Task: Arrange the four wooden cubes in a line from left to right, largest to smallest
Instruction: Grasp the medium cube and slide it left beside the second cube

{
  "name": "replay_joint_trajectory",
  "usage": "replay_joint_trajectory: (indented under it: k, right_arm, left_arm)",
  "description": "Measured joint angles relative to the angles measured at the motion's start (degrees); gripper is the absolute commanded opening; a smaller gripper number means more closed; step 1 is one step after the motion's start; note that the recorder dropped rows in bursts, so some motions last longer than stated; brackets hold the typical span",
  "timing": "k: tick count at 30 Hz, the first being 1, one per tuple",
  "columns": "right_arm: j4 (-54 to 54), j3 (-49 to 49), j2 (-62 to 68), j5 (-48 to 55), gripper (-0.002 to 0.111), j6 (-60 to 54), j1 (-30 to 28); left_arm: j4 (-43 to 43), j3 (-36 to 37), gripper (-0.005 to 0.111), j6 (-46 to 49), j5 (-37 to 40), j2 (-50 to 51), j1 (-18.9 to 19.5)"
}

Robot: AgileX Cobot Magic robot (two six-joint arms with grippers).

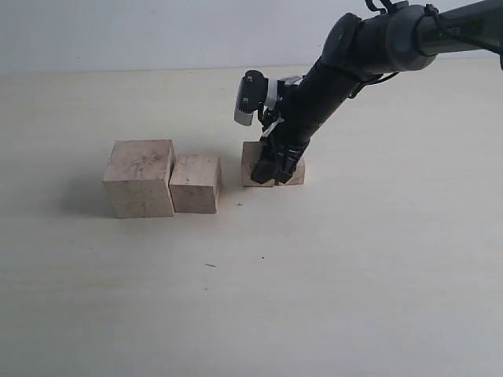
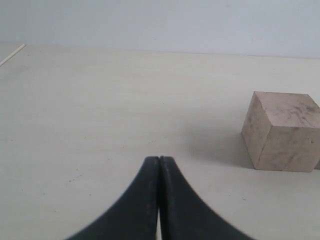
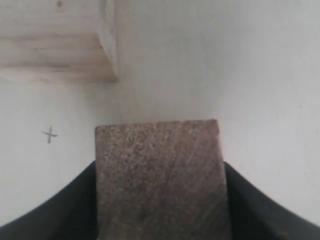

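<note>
The largest wooden cube (image 1: 138, 177) (image 2: 282, 132) stands at the left, and the second cube (image 1: 195, 183) (image 3: 55, 37) touches its right side. Further right my right gripper (image 1: 275, 166) (image 3: 159, 169) is shut on a smaller cube (image 1: 253, 166) (image 3: 157, 150) that sits low at the table. Pale wood (image 1: 297, 175) also shows on the gripper's far side, and it belongs to another cube. This fourth cube is partly hidden. My left gripper (image 2: 159, 160) is shut and empty, hovering above bare table well away from the largest cube.
A small pencilled cross (image 1: 239, 205) (image 3: 49, 134) marks the pale table (image 1: 354, 275) between the second cube and the held one. The right arm (image 1: 346, 63) slants in from the upper right. The left arm is outside the exterior view.
</note>
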Motion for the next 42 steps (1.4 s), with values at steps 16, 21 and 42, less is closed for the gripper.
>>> replay_joint_trajectory:
  k: [16, 21, 42]
  right_arm:
    - [3.29, 0.00, -1.01, 7.17, 0.000, 0.00, 0.00]
    - [3.44, 0.00, -0.09, 7.31, 0.000, -0.14, 0.34]
    - [7.57, -0.44, 2.77, 5.36, 0.000, -4.24, 2.07]
  left_arm:
    - [0.00, 0.00, 0.000, 0.00, 0.00, 0.00, 0.00]
    - [0.00, 0.00, 0.000, 0.00, 0.00, 0.00, 0.00]
    - [0.00, 0.00, 0.000, 0.00, 0.00, 0.00, 0.00]
